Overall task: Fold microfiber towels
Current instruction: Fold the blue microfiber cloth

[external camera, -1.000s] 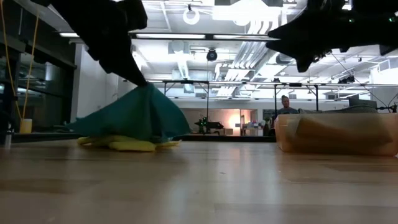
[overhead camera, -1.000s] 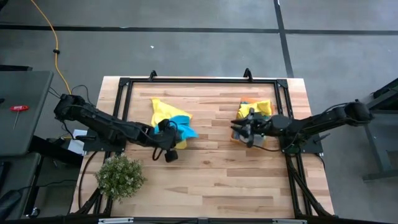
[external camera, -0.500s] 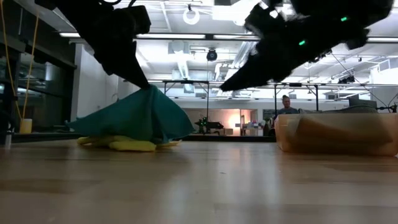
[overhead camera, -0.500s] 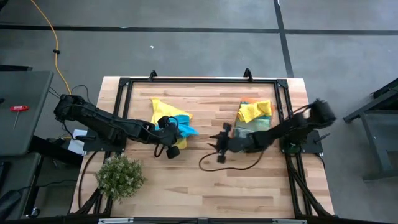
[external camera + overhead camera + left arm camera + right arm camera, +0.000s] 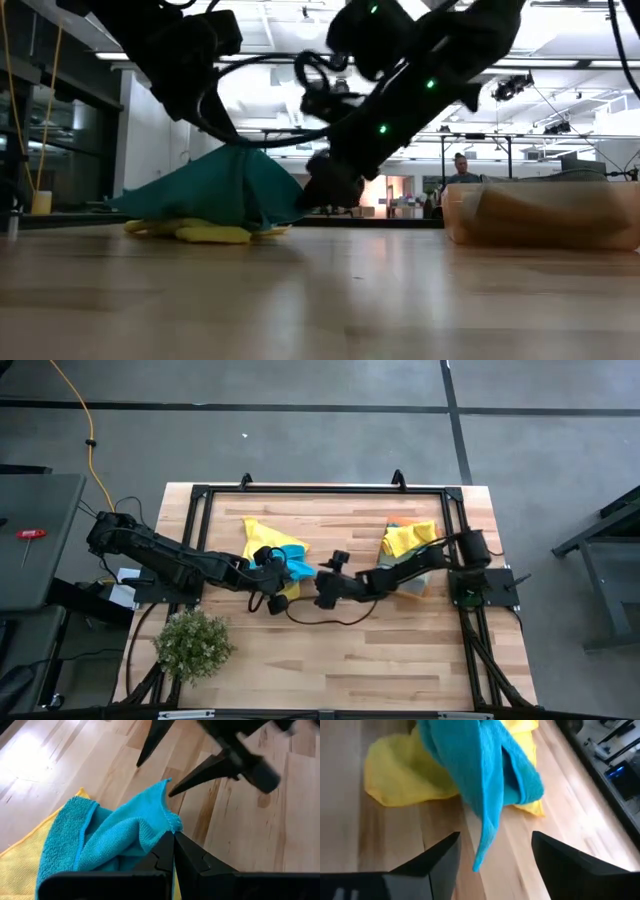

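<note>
Pinching the teal-blue towel [image 5: 117, 837] by one edge, the left gripper [image 5: 173, 851] has its jaws clamped tight on the cloth and holds it up off the desk w/ the rest draping down onto the yellow towel [image 5: 262, 538] beneath. Right gripper [image 5: 492, 852] is spread wide, empty, its fingertips [image 5: 451, 840] either side of the hanging teal corner, nothing between them yet. Both towels sit left of desk centre, nearer the far edge; more cloths lie in the orange bin [image 5: 415, 575] toward the right edge. Teal cloth looks light, limp, plush, so prob. grippy rather than slick, no stiffness, not fragile; it'll sag wherever unsupported. Best hold, I'd say: the free hanging corner, right at the stitched hem, so the two grips stretch one edge taut. As held, its long axis runs from the pinch down to that pointed corner, which aims at the right gripper.
</note>
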